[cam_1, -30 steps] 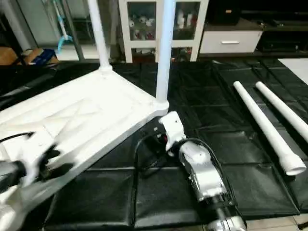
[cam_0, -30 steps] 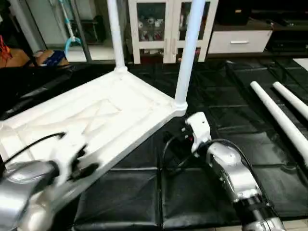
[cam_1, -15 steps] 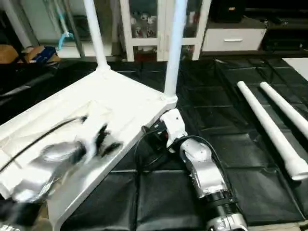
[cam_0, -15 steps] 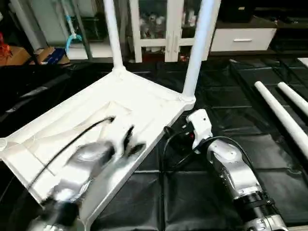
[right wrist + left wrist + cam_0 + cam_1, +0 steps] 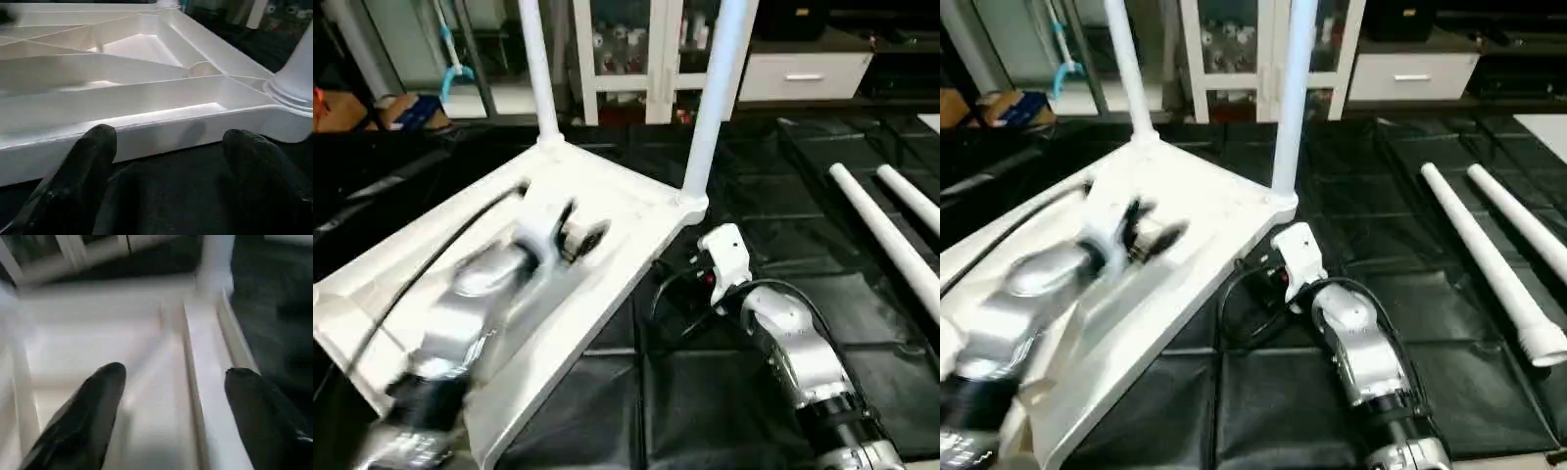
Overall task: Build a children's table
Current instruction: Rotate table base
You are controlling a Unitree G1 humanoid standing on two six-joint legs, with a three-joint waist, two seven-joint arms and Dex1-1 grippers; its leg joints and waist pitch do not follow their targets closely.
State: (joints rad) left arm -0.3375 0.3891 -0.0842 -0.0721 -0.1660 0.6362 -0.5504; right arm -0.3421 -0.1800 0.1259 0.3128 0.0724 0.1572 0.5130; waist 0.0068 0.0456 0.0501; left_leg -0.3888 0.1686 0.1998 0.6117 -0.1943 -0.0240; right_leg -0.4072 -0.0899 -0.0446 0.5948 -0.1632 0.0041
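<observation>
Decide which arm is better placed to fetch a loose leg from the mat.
Right, probably: the right gripper is open on the side where both loose legs lie; the left gripper is over the tabletop.

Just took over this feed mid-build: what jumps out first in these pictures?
The upside-down table top lies on the black floor mats with two legs already standing up from its far corners. The left claw hovers open over the ribbed underside, while the right claw sits open on the mat just off the near edge, beside the right-hand standing leg. Two loose legs lie on the mats to the right.
</observation>
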